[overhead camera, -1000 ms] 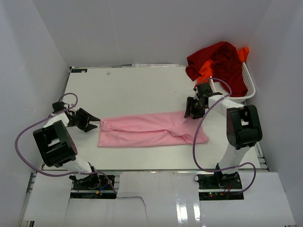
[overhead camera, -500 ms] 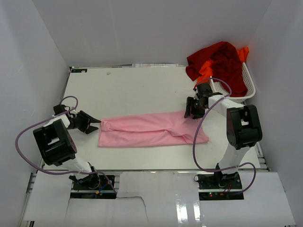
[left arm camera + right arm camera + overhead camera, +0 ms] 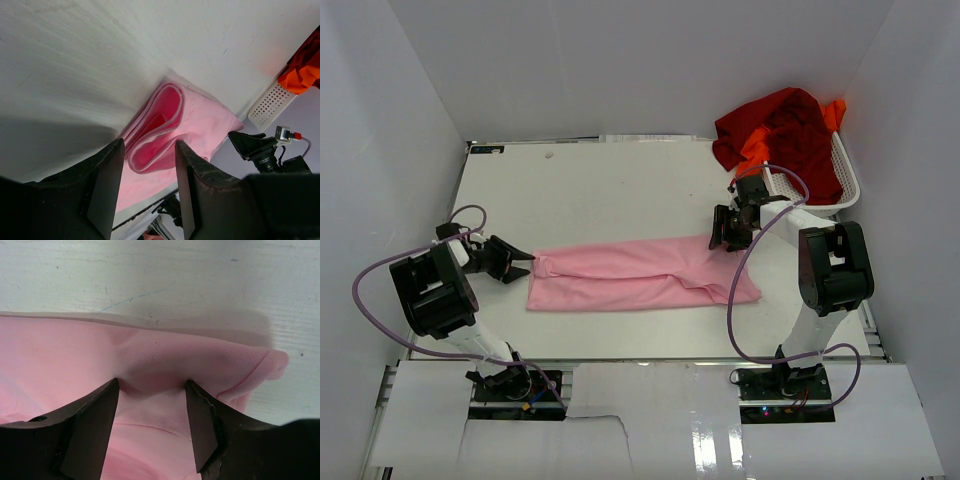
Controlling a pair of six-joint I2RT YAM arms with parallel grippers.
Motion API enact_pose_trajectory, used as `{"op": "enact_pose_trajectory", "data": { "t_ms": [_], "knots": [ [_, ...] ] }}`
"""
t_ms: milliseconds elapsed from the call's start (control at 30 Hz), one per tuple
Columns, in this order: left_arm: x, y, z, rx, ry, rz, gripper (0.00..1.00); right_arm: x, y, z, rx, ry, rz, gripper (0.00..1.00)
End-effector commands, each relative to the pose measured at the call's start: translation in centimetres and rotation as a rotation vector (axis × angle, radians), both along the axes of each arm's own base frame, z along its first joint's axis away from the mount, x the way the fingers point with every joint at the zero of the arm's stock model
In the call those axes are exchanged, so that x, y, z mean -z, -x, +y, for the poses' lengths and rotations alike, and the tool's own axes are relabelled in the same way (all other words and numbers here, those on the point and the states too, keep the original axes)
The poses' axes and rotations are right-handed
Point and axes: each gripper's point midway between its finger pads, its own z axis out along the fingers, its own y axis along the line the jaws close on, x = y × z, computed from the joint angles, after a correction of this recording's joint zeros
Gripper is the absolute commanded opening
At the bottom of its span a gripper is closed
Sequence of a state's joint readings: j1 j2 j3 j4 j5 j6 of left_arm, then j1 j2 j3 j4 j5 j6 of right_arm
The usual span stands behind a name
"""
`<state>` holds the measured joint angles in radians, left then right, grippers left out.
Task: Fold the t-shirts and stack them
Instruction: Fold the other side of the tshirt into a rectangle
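A light pink t-shirt (image 3: 640,272) lies folded into a long strip across the middle of the table. My left gripper (image 3: 523,263) is open at the strip's left end. In the left wrist view the rolled pink edge (image 3: 160,130) sits just ahead of the left gripper (image 3: 149,144), not pinched. My right gripper (image 3: 725,237) is open over the strip's upper right corner. Its fingertips (image 3: 111,390) press down on the pink cloth (image 3: 150,360), which bulges between them. A dark red t-shirt (image 3: 790,125) and an orange t-shirt (image 3: 755,150) are heaped on the basket.
A white mesh basket (image 3: 850,185) stands at the back right corner, close behind the right arm. White walls close the table (image 3: 600,190) in on three sides. The left wrist view shows the basket (image 3: 270,102) and the right arm (image 3: 260,150) beyond the shirt.
The left arm has shifted slightly, bringing its gripper a little lower and closer to the shirt's left end. The right arm and the shirt have not moved.
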<state>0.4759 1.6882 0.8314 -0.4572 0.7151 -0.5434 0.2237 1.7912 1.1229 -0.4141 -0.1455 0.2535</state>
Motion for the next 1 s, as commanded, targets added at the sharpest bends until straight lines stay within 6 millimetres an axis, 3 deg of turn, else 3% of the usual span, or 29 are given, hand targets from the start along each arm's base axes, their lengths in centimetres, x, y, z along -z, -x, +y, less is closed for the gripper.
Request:
{"op": "enact_pose_trajectory", "data": {
  "t_ms": [0,433,967],
  "knots": [
    [-0.7,-1.2,0.1,0.005,0.019,-0.056,0.55,-0.3,-0.8,0.4,-0.018,-0.02,-0.023,0.62],
    [-2.7,-2.9,0.5,0.018,0.018,-0.145,0.55,-0.1,-0.8,0.4,-0.02,-0.02,-0.017,0.63],
    [-1.8,-3.9,0.4,0.036,-0.009,-0.16,0.55,-0.3,-0.8,0.5,-0.028,-0.022,-0.016,0.63]
  ]
}}
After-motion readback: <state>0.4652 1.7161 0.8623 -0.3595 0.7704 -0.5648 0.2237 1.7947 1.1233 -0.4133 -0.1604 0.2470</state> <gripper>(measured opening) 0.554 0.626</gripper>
